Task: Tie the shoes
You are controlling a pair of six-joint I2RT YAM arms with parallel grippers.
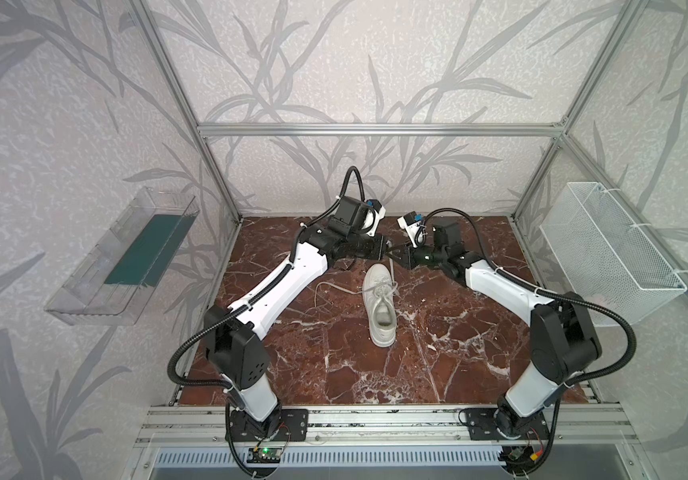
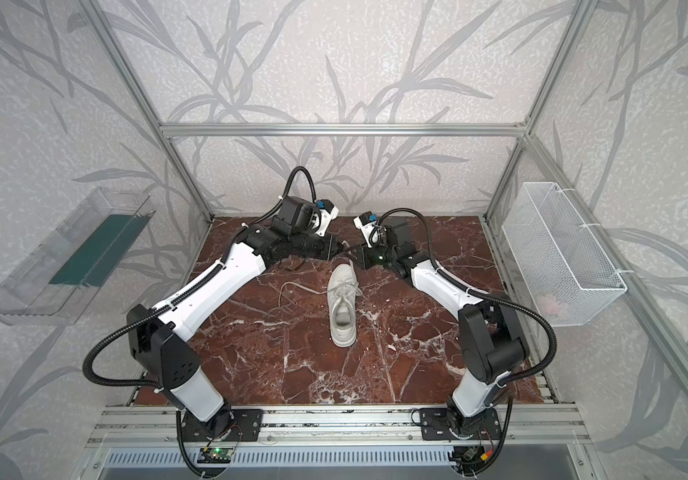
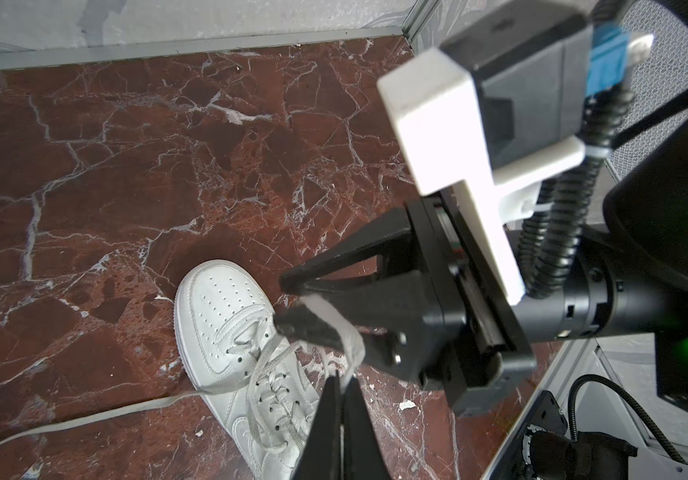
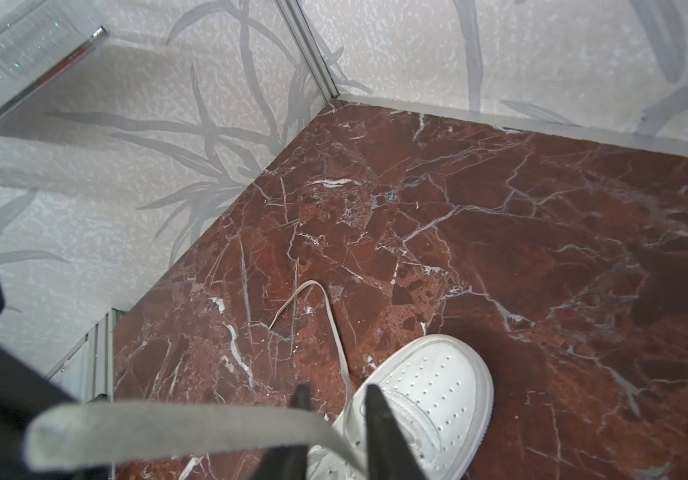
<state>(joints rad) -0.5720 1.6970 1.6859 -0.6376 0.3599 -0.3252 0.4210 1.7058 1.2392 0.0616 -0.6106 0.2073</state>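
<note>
A white shoe (image 1: 379, 307) is seen standing on its sole near the middle of the red marble worktop (image 1: 458, 353). Its toe is turned to the back wall and its heel to the arm bases. The laces are threaded through the eyelets and are not yet tied.

In both top views the two arms are bent inward and their pincers are brought close together just above and beyond the toe. The left pincer (image 3: 340, 384) is closed, and the held lace (image 3: 355, 340) is pinched between its tips. This lace is drawn up from the right side of the shoe (image 3: 226, 324) to the pincers as a thin line in a top view (image 1: 392, 272).

The right pincer (image 3: 282, 305) is seen with its jaws a little apart. The held lace is laid across one finger (image 3: 292, 326) and is not pinched. From the right wrist, that lace (image 4: 168, 428) is shown as a broad blurred band in front of the right pincer (image 4: 336, 395), with the toe of the shoe (image 4: 433, 395) just beside it.

The loose lace (image 1: 334, 286) is left lying in a curve on the worktop to the left of the shoe.

A wire basket (image 1: 608, 249) is hung on the right wall and a clear tray (image 1: 126, 257) on the left wall.
</note>
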